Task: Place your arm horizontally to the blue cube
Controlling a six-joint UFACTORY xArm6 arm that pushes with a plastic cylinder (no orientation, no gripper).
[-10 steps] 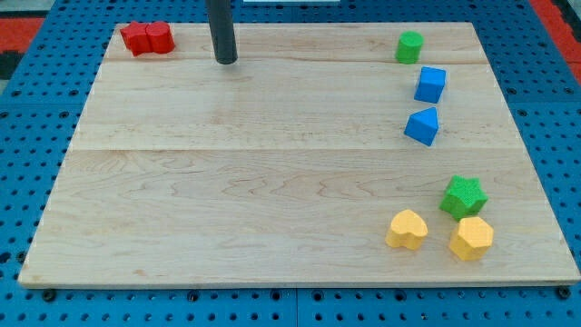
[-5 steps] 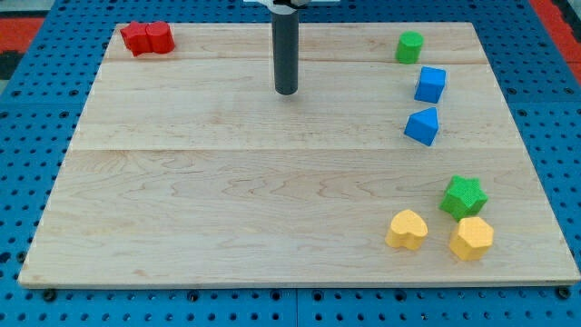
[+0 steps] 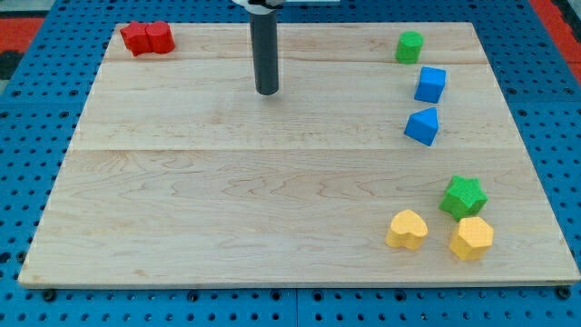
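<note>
The blue cube (image 3: 430,84) sits on the wooden board (image 3: 227,209) near the view's right, toward the top. My tip (image 3: 267,91) rests on the board far to the left of the cube, at about the same height in the view. Nothing lies between the tip and the cube.
A green block (image 3: 409,46) stands just above the blue cube and a blue wedge-like block (image 3: 422,126) just below it. Two red blocks (image 3: 148,38) sit at the top left. A green star (image 3: 464,196), a yellow heart (image 3: 407,229) and a yellow hexagon (image 3: 471,238) cluster at the bottom right.
My tip moved right and down the view from near the red blocks, then came back a little to the left. The blocks have not moved.
</note>
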